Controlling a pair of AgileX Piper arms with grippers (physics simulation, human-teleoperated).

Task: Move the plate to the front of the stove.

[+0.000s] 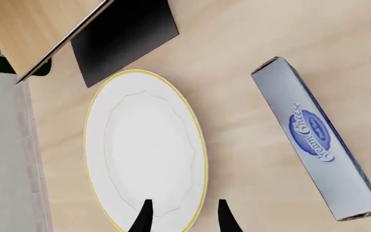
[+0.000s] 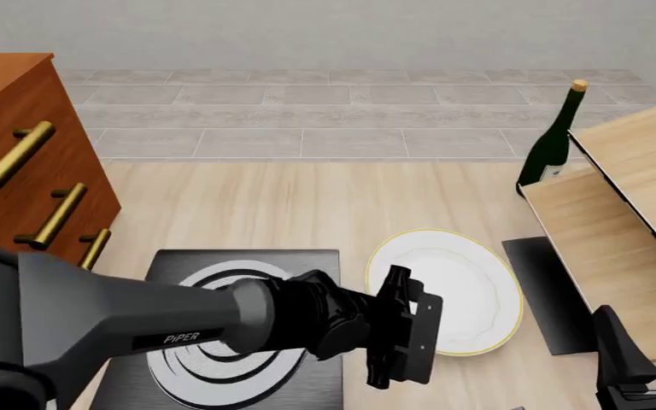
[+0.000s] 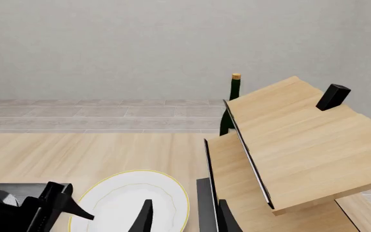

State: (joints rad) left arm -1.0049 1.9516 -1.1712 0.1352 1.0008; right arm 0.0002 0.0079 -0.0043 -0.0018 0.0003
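The plate point(image 2: 453, 286) lies flat on the table just right of the stove point(image 2: 248, 342), not in front of it, so the move is not yet done. Your left gripper point(image 1: 182, 217) hovers over its near rim, jaws apart, holding nothing. You have yet to grasp it. The right gripper point(image 3: 182, 217) idles open, near the wooden shelf point(image 2: 618, 231).

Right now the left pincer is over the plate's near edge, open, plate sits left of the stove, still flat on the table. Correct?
Wrong on one point: the front view shows the plate to the right of the stove, not left. The rest holds: the left pincer is open over the plate's near edge, and the plate lies flat on the table.
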